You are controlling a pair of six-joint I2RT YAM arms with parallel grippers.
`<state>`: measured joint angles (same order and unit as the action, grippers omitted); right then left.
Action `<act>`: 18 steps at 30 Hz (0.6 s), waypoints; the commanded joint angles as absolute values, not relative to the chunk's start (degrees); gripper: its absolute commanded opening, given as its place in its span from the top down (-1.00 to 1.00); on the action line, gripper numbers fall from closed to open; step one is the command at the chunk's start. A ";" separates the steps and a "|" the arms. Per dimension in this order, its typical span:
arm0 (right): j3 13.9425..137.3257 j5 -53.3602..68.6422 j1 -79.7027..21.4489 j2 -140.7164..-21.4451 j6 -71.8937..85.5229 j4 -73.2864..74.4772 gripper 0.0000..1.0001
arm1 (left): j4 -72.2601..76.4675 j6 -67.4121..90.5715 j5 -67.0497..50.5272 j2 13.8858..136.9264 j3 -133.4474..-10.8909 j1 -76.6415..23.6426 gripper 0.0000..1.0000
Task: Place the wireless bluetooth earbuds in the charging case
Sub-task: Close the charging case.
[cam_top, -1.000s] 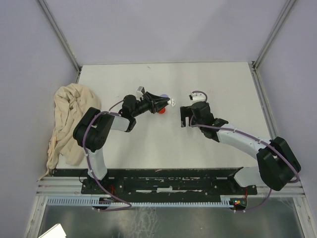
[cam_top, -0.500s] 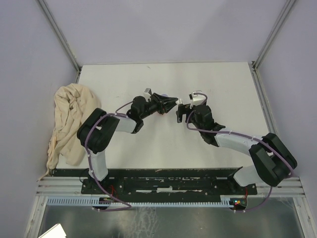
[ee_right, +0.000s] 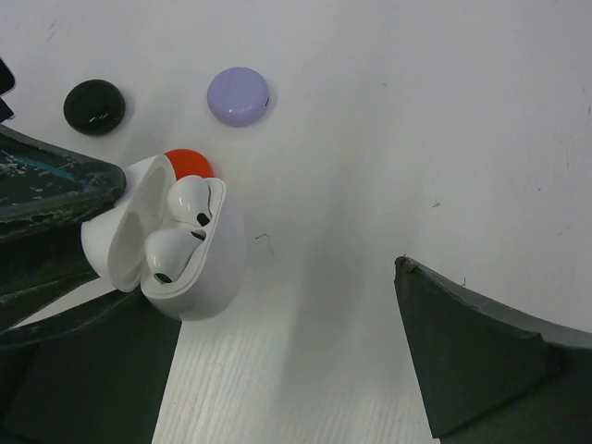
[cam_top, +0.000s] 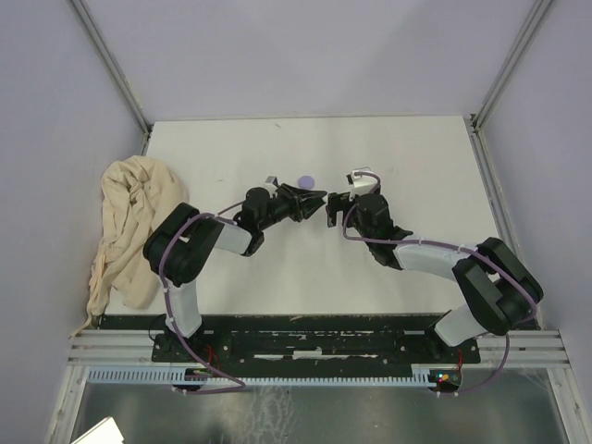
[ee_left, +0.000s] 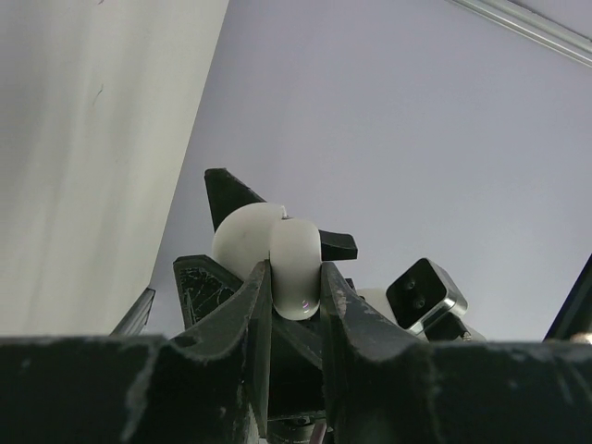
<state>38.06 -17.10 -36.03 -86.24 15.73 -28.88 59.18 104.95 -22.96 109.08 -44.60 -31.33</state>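
My left pincer [ee_left: 294,279] is pressed tight on the case [ee_right: 215,270], pinching it by its flanks and holding it up off the table [ee_right: 435,129]. Right pincer [ee_right: 287,365] is spread as wide as it goes, gripping nothing. The case sits just ahead of it, off toward its left finger. The lid [ee_right: 120,231] is swung open on the side away from my right pincer's gap, and two white buds [ee_right: 190,203] lie side by side in the wells, heads up. The nearer one looks a touch proud to me, though I can't tell for sure that either is fully home.

So my read is that the loading is all but done, and what remains is seating the buds and closing the lid.

- Left pincer should hold steady and not loosen, since it has only a narrow bite on a smooth, rounded shell.
- Right pincer should come in slowly with one fingertip, not both, and press straight down the wells.
- A sideways shove is the risk: it could twist the case out of my grip or flick a bud onto the table.
- Then fold the lid over from behind.

Beyond the case, the red disc [ee_right: 190,163] peeks out right behind it. The lilac disc [ee_right: 239,95] and black disc [ee_right: 93,105] lie farther out, well clear of my right pincer's path.
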 commanded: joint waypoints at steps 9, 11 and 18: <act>39.76 -24.13 -35.44 -85.70 9.67 -30.32 -1.00 | 63.36 107.93 -26.32 108.27 -42.17 -30.11 0.94; 40.40 -24.96 -35.31 -84.24 11.03 -25.50 -1.00 | 62.30 106.82 -27.07 108.87 -42.84 -29.44 0.94; 42.28 -27.00 -35.12 -76.74 16.56 -7.71 -1.00 | 46.25 88.72 -27.52 114.52 -52.30 -28.83 0.94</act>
